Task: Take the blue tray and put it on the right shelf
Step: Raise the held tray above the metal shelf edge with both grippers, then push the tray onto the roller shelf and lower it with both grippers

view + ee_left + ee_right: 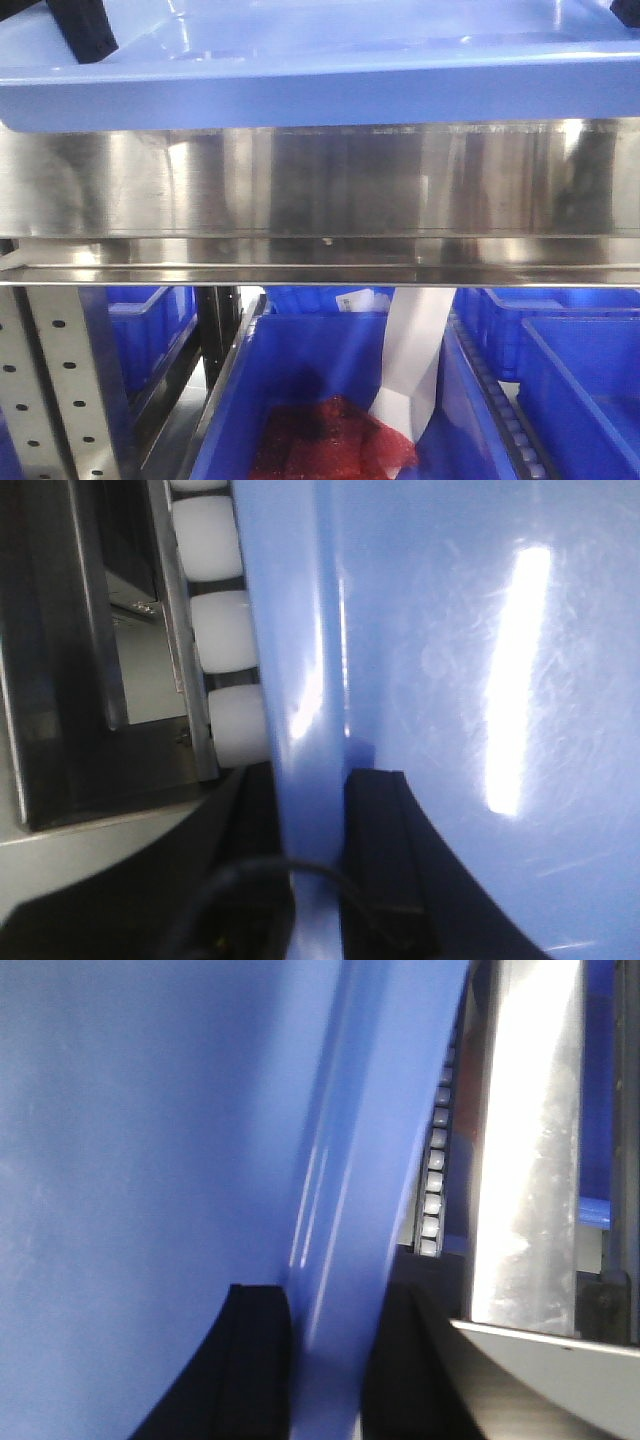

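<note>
At left, the left gripper (315, 840) pinches a rim of the blue tray (320, 85), which lies level over the steel lip of a shelf (320, 180); the right gripper (325, 1360) pinches the other rim. Seemingly lifting, carrying, lowering and release remain.

The left gripper (312, 825) clamped the rim of the blue tray (480, 680) between its black fingers (380, 825). White rollers (222, 630) ran just beside the rim, against a dark metal frame (60, 710). A thin black cable (250, 868) seemed to cross below.
</note>
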